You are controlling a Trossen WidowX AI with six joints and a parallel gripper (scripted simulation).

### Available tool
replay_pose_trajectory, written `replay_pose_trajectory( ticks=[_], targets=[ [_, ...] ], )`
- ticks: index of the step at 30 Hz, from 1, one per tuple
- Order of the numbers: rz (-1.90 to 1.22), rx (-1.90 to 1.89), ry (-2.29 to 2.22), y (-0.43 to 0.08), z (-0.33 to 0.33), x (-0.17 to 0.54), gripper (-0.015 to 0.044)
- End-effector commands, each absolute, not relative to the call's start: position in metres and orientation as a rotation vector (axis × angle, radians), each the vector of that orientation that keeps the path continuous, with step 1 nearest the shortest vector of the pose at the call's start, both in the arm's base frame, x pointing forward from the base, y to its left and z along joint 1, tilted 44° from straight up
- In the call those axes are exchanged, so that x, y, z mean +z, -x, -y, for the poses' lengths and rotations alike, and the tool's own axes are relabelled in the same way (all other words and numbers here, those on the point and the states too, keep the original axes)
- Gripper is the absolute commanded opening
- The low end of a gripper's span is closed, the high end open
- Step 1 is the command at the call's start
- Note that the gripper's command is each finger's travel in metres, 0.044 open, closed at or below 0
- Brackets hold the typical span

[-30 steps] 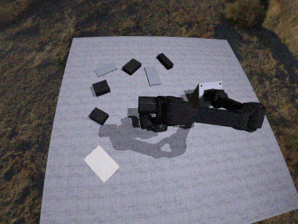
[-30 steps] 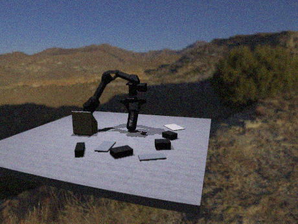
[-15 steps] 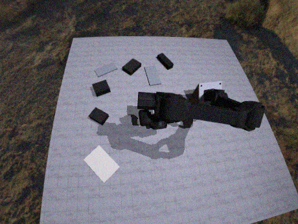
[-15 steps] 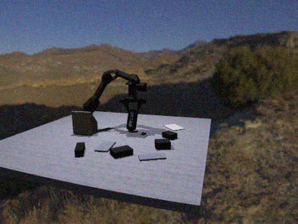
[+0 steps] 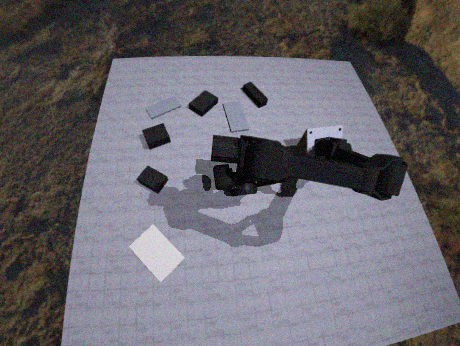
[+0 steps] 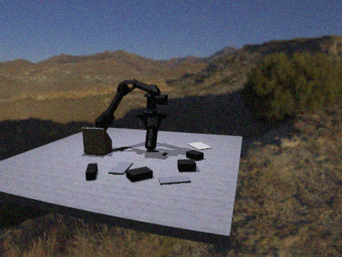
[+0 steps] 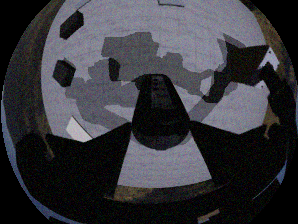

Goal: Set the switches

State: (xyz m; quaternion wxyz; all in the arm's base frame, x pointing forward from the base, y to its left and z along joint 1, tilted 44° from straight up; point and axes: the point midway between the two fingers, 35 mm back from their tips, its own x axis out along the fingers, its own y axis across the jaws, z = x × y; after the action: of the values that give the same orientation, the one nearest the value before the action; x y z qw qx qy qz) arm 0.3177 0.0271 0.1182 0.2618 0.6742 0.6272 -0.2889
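Note:
The dark grey controller unit [image 6: 150, 142] [image 7: 160, 102] is a long dark shape hanging below the hand, its long side running down toward the bench. My gripper [image 6: 151, 128] [image 7: 161, 125] is shut on its upper part, with one finger on either side. The unit's lower end is close to the bench [image 5: 300, 300] [image 6: 208, 208]; whether it touches cannot be told. The face toward the wrist camera is very dark with only faint marks, so neither switch positions nor label squares can be read. In the top view the arm and hand mostly hide the unit.
Several dark blocks [image 5: 203, 103] [image 5: 156, 136] [image 5: 152, 179] [image 6: 139, 173] and two thin grey plates [image 5: 163, 107] [image 5: 235, 116] lie around. A white sheet [image 5: 157, 253] [image 6: 199, 145] lies across from the blocks. A large upright panel [image 6: 94, 141] stands near the arm's base.

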Motion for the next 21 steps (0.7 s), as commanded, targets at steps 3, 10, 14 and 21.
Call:
replay_pose_trajectory(
  ticks=[3,10,14,21],
  targets=[
    [-1.699,-0.793,-1.813,-0.316,-0.022,0.112,0.0338],
    [-1.698,-0.794,-1.813,-0.316,-0.016,0.107,0.0338],
    [-1.698,-0.794,-1.813,-0.316,-0.013,0.105,0.0338],
    [-1.698,-0.794,-1.812,-0.315,-0.009,0.101,0.0338]
  ],
)
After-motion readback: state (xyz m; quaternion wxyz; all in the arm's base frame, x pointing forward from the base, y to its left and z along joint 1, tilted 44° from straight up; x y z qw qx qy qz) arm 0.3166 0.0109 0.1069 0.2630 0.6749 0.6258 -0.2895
